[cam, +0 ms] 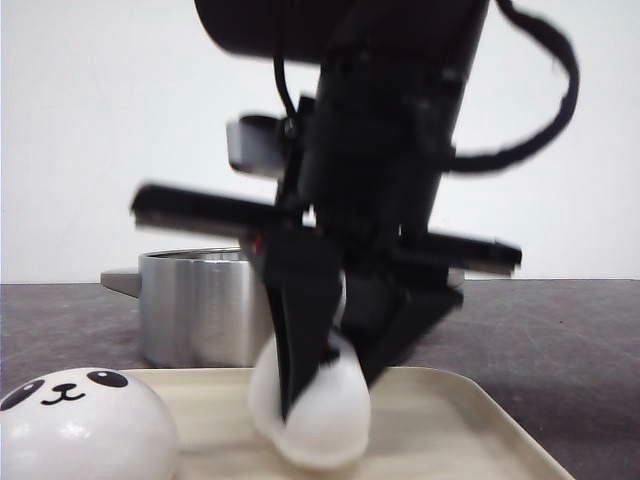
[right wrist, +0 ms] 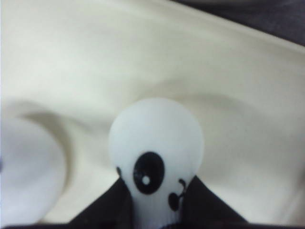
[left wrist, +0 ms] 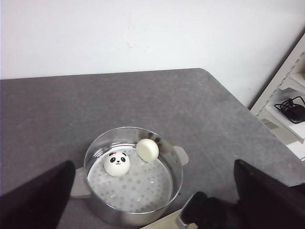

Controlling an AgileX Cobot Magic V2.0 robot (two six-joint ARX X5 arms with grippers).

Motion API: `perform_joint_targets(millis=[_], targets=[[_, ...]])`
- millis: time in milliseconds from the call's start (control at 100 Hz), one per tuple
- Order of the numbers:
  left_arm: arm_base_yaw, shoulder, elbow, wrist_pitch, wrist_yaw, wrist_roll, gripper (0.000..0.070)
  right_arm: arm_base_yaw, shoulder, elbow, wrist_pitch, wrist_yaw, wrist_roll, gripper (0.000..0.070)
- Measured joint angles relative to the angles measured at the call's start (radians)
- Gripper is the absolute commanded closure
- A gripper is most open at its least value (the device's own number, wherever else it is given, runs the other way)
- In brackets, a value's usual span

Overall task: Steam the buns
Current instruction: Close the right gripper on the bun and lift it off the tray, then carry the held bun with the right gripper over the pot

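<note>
My right gripper (cam: 330, 385) is shut on a white panda bun (cam: 315, 420), squeezing it narrow between the black fingers (right wrist: 105, 205). The squeezed bun (right wrist: 155, 143) hangs low over the cream tray (cam: 470, 410); whether it touches the tray I cannot tell. A second panda bun (cam: 80, 420) sits at the tray's near left. Behind the tray stands a steel pot (cam: 190, 300). In the left wrist view the pot (left wrist: 177, 176) holds two buns: one face-up (left wrist: 116, 163), one on its side (left wrist: 147, 150). My left gripper (left wrist: 152, 164) hovers open high above the pot.
The pot has side handles (left wrist: 181, 153) and a dotted liner (left wrist: 138, 183). The grey table ends at a rounded far corner (left wrist: 205, 71). Beyond its edge is a white shelf with black cables (left wrist: 293, 107). The right arm (left wrist: 214, 212) shows beside the pot.
</note>
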Motion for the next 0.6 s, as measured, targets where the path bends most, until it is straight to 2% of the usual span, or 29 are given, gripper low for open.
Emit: perform_joint_targets(millis=[160,310,420,520,600], targets=[[0.0,0.0,0.0,0.0,0.0,0.0,0.0022,0.049,-0.145,0.176,-0.064,0.026,-0.036,0.07],[0.0,0.0,0.0,0.0,0.0,0.0,0.0022,0.054,-0.197,0.37,-0.151,0.119,-0.108,0.07],[0.0,0.0,0.0,0.003,0.0,0.0,0.0022,-0.017,-0.176,0.465,-0.19,0.184,-0.187,0.07],[0.0,0.0,0.0,0.015,0.0,0.0,0.0022,-0.107,-0.149,0.5,-0.187,0.175,-0.245,0.07],[0.0,0.0,0.0,0.017,0.0,0.0,0.0022,-0.187,-0.12,0.501,-0.198,0.134,-0.28,0.07]])
